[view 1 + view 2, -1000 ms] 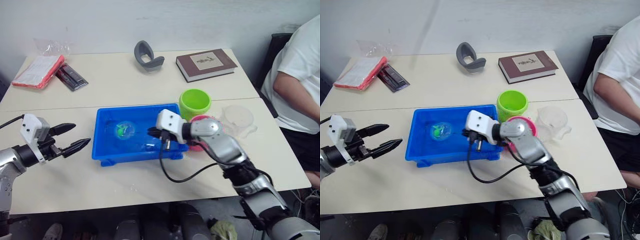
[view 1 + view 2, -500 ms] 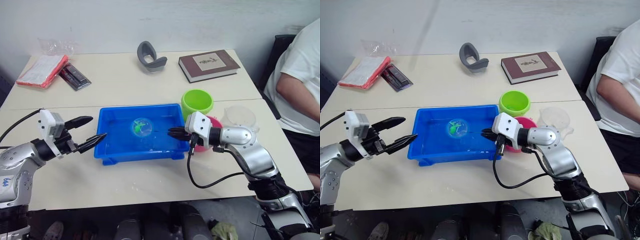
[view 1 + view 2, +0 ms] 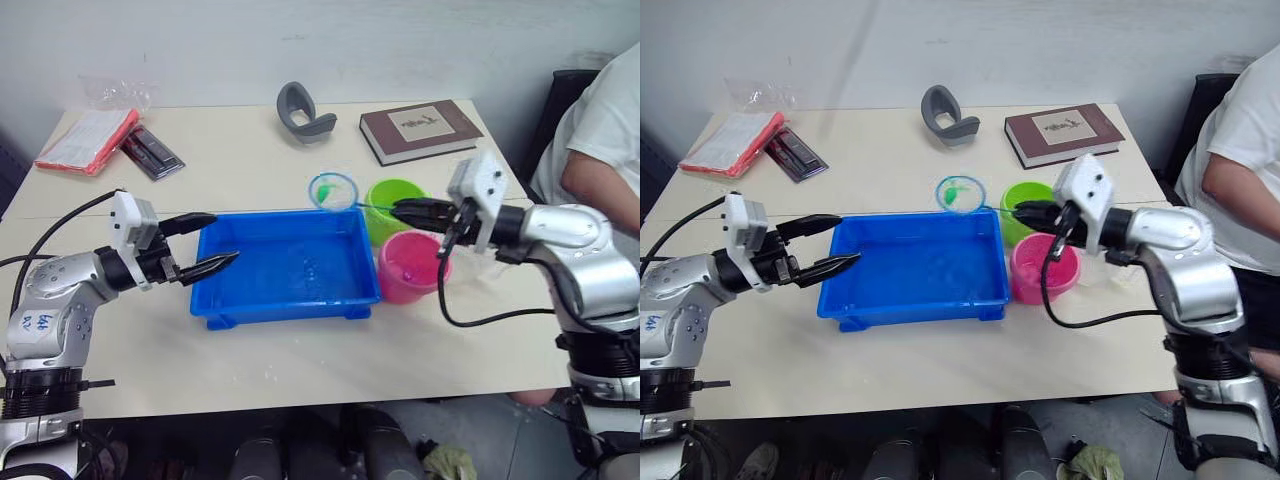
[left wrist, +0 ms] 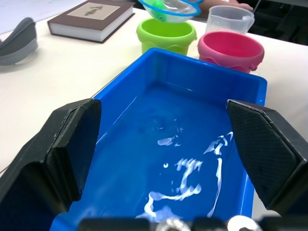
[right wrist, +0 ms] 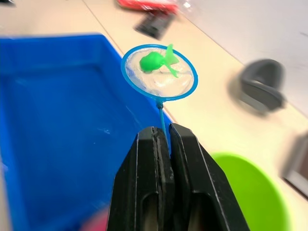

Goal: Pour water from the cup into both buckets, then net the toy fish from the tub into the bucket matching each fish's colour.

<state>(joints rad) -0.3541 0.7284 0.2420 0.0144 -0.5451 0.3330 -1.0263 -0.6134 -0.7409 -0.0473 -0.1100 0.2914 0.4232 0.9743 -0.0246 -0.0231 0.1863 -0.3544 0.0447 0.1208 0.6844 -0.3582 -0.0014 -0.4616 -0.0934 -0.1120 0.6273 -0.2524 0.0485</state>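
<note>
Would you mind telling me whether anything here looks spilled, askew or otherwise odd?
Nothing stands out. The net, shut in the right gripper, holds a green fish level beside the green bucket. The pink bucket, the cup and the tub stand upright.

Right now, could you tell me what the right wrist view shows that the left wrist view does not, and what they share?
Right wrist view alone: the right gripper, jaws shut on the net's handle, and the whole green fish lying in the mesh. Left wrist view alone: the left gripper, jaws open above the tub, plus the pink bucket, the cup and the book. Both: the net, the tub and the green bucket.
</note>
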